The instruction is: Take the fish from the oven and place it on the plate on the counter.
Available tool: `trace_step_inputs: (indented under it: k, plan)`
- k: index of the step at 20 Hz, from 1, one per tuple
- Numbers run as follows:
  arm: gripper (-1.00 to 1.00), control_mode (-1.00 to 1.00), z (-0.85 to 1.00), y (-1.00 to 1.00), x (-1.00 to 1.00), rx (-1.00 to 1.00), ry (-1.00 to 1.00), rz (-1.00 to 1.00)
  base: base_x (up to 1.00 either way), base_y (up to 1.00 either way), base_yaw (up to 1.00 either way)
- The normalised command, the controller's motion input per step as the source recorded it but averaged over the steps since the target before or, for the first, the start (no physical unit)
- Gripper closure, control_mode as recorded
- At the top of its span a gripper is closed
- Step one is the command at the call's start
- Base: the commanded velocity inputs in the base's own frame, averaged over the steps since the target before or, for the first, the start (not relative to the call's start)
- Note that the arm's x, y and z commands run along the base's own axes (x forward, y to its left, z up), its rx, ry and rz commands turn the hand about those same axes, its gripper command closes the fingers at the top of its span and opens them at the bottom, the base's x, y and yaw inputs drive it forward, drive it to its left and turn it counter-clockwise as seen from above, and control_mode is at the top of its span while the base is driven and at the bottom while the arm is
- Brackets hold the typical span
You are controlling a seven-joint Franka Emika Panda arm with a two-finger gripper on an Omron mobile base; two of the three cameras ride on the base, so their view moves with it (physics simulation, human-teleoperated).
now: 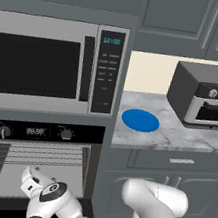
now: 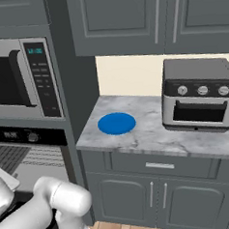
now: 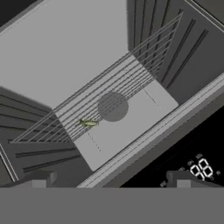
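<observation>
Hand view looks past the gripper [image 3: 111,181], its fingers spread wide and holding nothing, into the open oven [image 3: 65,48]. Ahead and a little left of the fingertips, the fish [image 3: 89,123] lies on a wire rack [image 3: 109,94] near its left edge, its long axis roughly across the rack's wires.
</observation>
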Motion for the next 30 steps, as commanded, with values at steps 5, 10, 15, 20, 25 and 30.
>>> trace_step_inputs:
  k: [5, 10, 15, 20, 25, 30]
  plan:
    - [-1.00, -1.00, 0.00, 0.00, 0.15, 0.00, 0.00, 0.00, 0.00, 0.00, 0.00]
    - [-1.00, -1.00, 0.00, -0.03, 0.37, 0.00, 0.00, 0.04, 0.00, 0.00, 0.00]
    - [-1.00, -1.00, -0.18, 0.00, 0.19, 0.03, 0.00, 0.04, 0.00, 0.00, 0.00]
    - [-1.00, -1.00, -0.33, 0.00, 0.32, 0.05, 0.00, 0.04, 0.00, 0.00, 0.00]
    - [-1.00, -1.00, -0.31, 0.00, 0.30, 0.07, 0.00, 0.03, 0.00, 0.00, 0.00]
    - [-1.00, -1.00, -0.40, 0.00, 0.23, 0.08, 0.00, 0.01, 0.00, 0.00, 0.00]
